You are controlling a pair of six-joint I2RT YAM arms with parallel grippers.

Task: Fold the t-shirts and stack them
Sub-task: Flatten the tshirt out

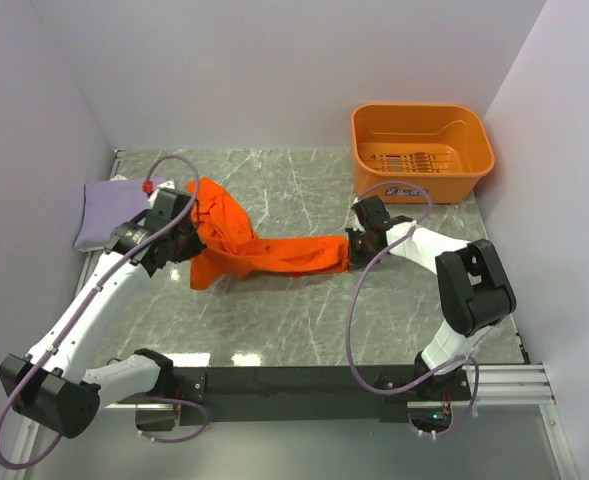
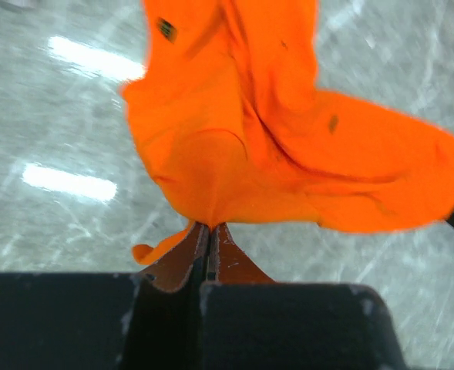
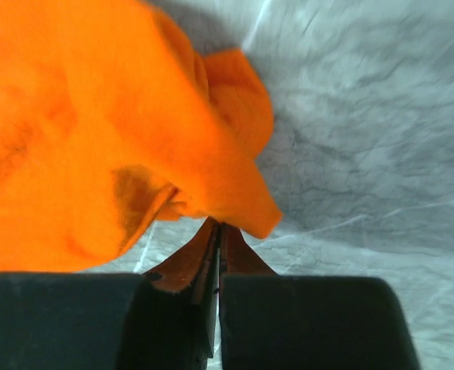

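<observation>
Where it sags, orange t-shirt [image 1: 274, 252] wrinkles softly.

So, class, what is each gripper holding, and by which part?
The orange t-shirt: left gripper pinches its left end, right gripper its right end.

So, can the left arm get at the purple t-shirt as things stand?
Likely not yet: the purple t-shirt lies close by, nothing between, but the left pincer is shut on the orange t-shirt.
</observation>
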